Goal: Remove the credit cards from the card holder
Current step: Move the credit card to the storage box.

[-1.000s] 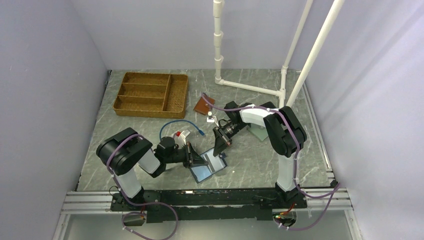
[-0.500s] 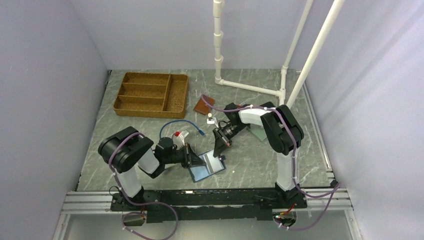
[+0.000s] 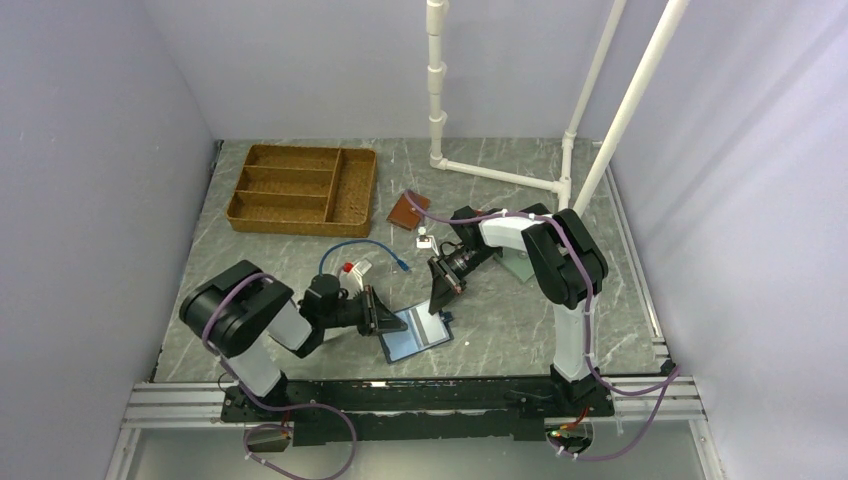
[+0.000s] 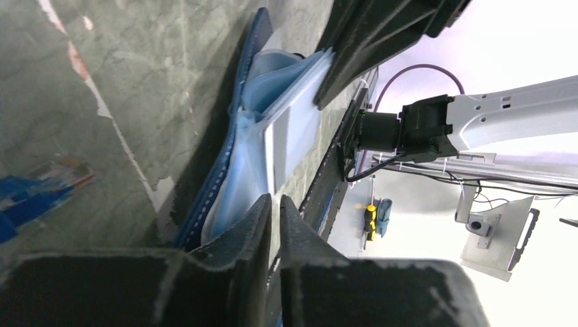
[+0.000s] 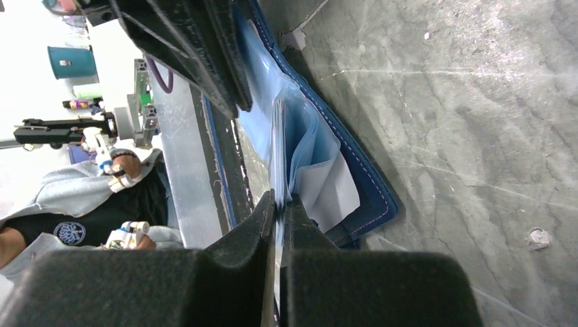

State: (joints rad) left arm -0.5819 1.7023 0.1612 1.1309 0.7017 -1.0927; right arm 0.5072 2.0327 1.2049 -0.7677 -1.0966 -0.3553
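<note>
The navy card holder point(image 3: 412, 336) lies open on the table, its glossy pale blue inside up. From the left wrist a white credit card point(image 4: 292, 139) shows in its clear leaf, and from the right wrist another white one point(image 5: 328, 192) sits in a blue pocket. My left gripper point(image 3: 384, 314) is over the holder's left half point(image 4: 225, 163), its fingertips point(image 4: 275, 201) parted by a narrow slit; I cannot tell whether anything lies in it. My right gripper point(image 3: 437, 297) is shut point(image 5: 279, 201) on the thin pale inner leaves point(image 5: 279, 136); I cannot tell if a card is among them.
A wicker tray point(image 3: 300, 187) stands at the back left, with a brown wallet point(image 3: 407, 211) to its right. A blue cable point(image 3: 360, 250) lies behind my left gripper. White pipes point(image 3: 500, 175) rise at the back.
The left arm has drawn back a little to the left and its jaws have parted slightly. The right gripper and the card holder have hardly moved.
</note>
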